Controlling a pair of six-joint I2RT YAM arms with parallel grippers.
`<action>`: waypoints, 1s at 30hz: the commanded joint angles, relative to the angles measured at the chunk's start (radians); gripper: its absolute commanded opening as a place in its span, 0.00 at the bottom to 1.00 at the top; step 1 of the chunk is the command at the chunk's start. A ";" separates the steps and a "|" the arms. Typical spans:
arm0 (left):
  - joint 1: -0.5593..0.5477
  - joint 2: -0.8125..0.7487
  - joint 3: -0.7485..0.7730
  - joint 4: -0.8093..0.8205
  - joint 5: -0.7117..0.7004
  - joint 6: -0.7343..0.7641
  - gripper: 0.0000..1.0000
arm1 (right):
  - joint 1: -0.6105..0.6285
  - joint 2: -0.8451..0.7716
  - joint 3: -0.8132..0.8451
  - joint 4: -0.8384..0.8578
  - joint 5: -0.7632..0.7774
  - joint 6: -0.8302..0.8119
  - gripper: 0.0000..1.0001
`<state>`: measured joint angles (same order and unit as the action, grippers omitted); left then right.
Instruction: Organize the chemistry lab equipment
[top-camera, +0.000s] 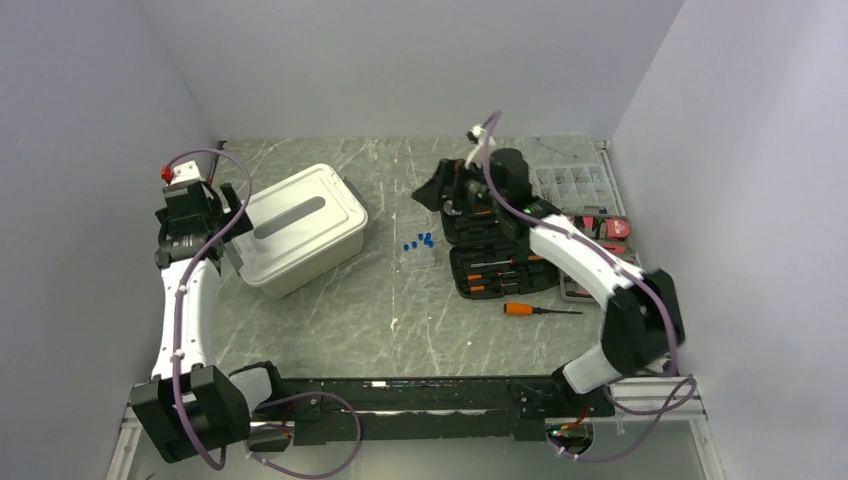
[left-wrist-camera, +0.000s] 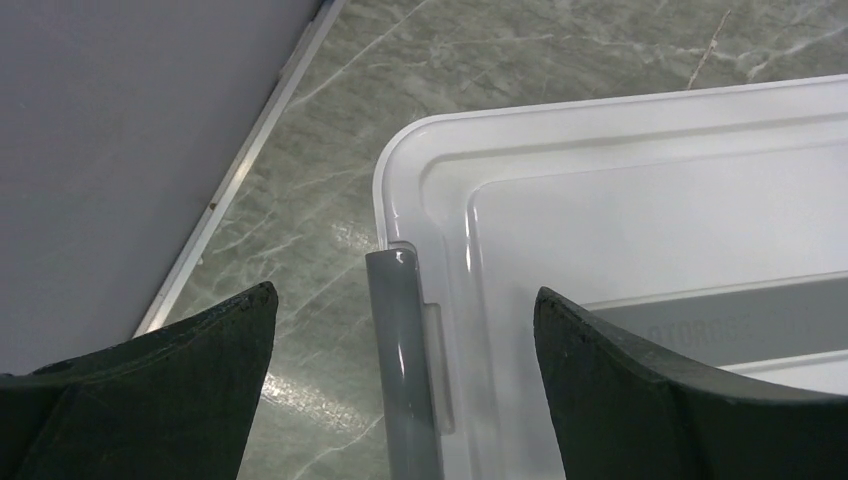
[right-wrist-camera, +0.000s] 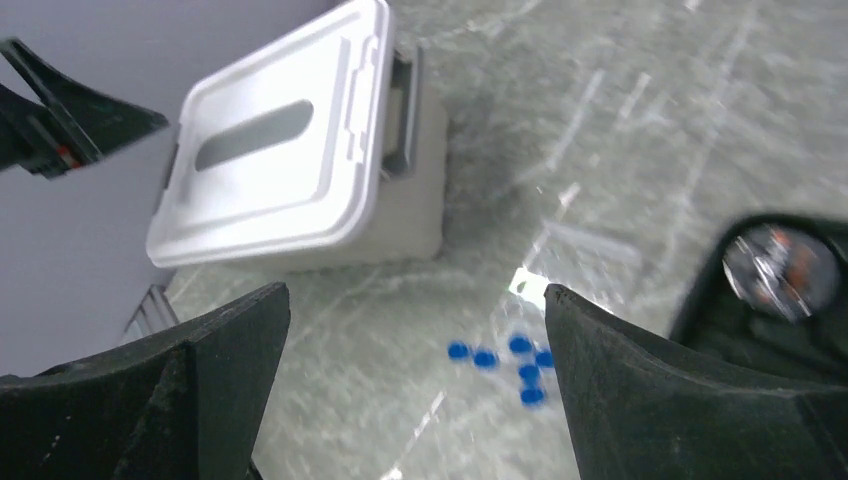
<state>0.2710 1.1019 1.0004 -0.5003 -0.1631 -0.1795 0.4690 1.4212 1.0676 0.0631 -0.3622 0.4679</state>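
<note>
Several tiny blue caps (top-camera: 418, 242) lie in a small cluster on the table between the white lidded box (top-camera: 300, 225) and the black tool case. In the right wrist view the caps (right-wrist-camera: 505, 358) lie below and ahead of my open, empty right gripper (right-wrist-camera: 415, 291), close to its right finger. In the top view the right gripper (top-camera: 430, 192) hovers behind the caps. My left gripper (top-camera: 235, 225) is open at the box's left end. Its jaws straddle the grey latch (left-wrist-camera: 405, 350) on the lid rim (left-wrist-camera: 400, 180) without touching it. I cannot make out a rod, rack or light-blue pieces.
An open black case of orange-handled tools (top-camera: 500, 265) lies at right under the right arm. A loose orange-handled screwdriver (top-camera: 535, 310) lies in front of it. A clear compartmented parts box (top-camera: 575, 185) sits at back right. Walls enclose three sides.
</note>
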 joint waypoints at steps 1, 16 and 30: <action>0.074 -0.017 -0.066 0.133 0.129 -0.049 0.99 | 0.029 0.213 0.209 0.103 -0.128 0.042 1.00; 0.169 0.107 -0.071 0.191 0.358 -0.143 0.83 | 0.119 0.846 0.821 0.031 -0.331 0.132 1.00; 0.169 0.159 -0.060 0.205 0.428 -0.154 0.48 | 0.187 0.930 0.888 0.005 -0.405 0.174 0.95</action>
<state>0.4469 1.2434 0.9161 -0.2836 0.1890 -0.3199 0.6449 2.3531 1.9305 0.0357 -0.7116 0.6075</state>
